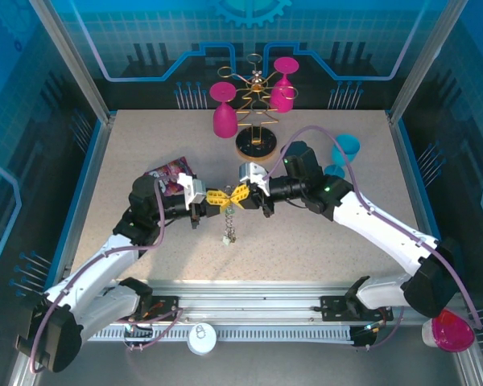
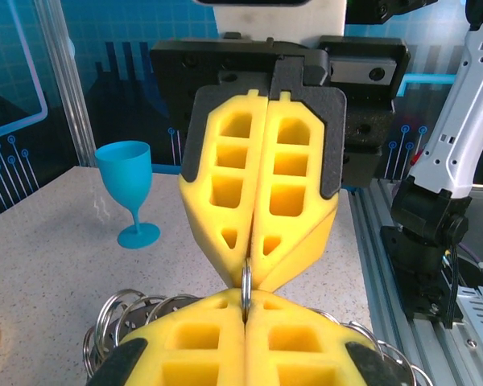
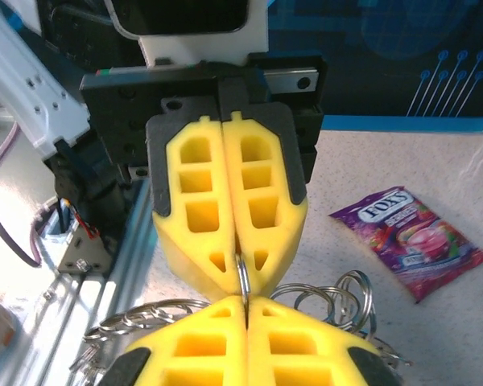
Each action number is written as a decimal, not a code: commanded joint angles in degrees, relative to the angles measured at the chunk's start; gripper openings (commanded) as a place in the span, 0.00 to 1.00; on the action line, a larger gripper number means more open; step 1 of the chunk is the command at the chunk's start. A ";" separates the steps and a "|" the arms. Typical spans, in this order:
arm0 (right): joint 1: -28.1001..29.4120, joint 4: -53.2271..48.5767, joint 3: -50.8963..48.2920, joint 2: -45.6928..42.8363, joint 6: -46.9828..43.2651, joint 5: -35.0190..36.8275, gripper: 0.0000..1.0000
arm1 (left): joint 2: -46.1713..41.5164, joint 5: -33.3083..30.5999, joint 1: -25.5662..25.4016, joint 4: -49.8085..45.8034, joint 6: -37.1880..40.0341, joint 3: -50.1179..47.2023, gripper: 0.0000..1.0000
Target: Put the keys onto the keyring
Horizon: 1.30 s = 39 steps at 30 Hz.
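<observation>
My two grippers meet tip to tip above the middle of the table. The left gripper (image 1: 219, 197) and the right gripper (image 1: 240, 193) are both shut on one thin silver ring of the keyring (image 2: 246, 281), which stands edge-on between the yellow pads. From the right wrist the same ring (image 3: 242, 277) runs from my right gripper (image 3: 245, 301) up into the left one's tips. More linked rings (image 3: 346, 297) fan out beside the fingers. A chain of rings (image 1: 227, 219) hangs down between the grippers. The keys are too small to tell apart; a small metal bunch (image 1: 228, 236) dangles at the chain's lower end.
A gold rack with pink wine glasses (image 1: 258, 104) stands on a round wooden base (image 1: 256, 147) at the back. A blue glass (image 1: 345, 149) is at the right arm's far side. A purple candy packet (image 1: 171, 173) lies behind the left arm. Rails run along the near edge.
</observation>
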 commanded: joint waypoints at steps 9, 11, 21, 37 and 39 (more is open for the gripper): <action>2.55 -16.76 10.39 3.66 -8.00 5.53 0.00 | -1.28 -3.69 -0.48 -6.99 4.52 2.57 0.17; 3.53 -22.22 13.59 5.38 -10.36 7.46 0.00 | -1.28 -3.93 -0.43 -11.30 7.32 3.79 0.16; 6.75 -41.52 31.12 15.01 -14.92 12.51 0.00 | 0.30 -3.95 -0.56 -24.85 16.85 8.95 0.01; 1.59 -8.04 3.69 -2.16 -4.22 9.27 0.36 | -3.65 -3.94 -0.56 -1.90 6.75 0.26 0.00; 1.68 -6.02 1.46 -2.83 -3.77 8.79 0.36 | -3.51 -2.89 -0.52 -0.96 5.91 0.16 0.00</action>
